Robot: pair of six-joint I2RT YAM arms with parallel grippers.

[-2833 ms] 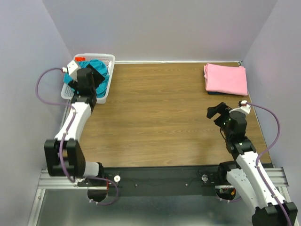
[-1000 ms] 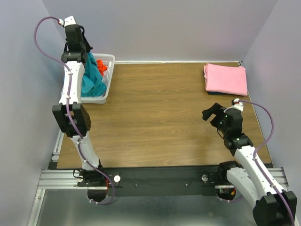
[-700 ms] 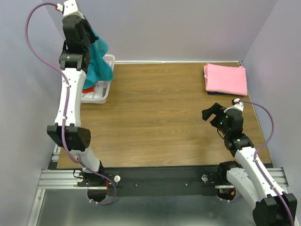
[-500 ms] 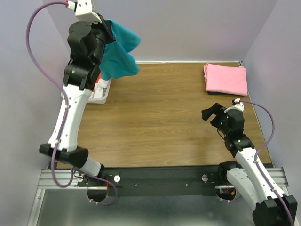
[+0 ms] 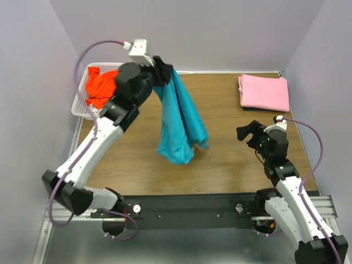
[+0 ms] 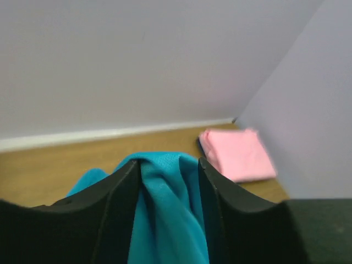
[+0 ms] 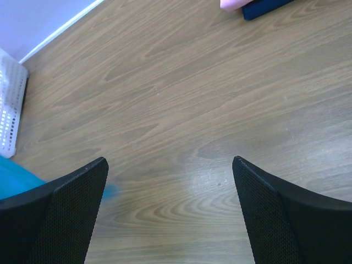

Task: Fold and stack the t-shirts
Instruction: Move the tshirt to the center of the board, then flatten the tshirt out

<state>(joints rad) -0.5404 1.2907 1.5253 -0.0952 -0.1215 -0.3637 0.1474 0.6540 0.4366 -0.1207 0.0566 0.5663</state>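
L gripper [image 5: 163, 70] is raised over the brown wooden table [image 5: 225, 165]. Its fingers [image 6: 124, 190] pinch the bunched top of the teal-turquoise cloth t-shirt [image 5: 179, 124], which hangs loose, lower end over the table's middle. Can't tell if it touches the wood. R gripper [image 5: 247, 132] sits low at the right side, jaws spread wide w/ nothing between. Far right corner: folded pink t-shirt [image 5: 264, 92] atop sth dark blue. Far left: crumpled orange-red t-shirt [image 5: 100, 88] in the white plastic lattice basket [image 5: 78, 108].
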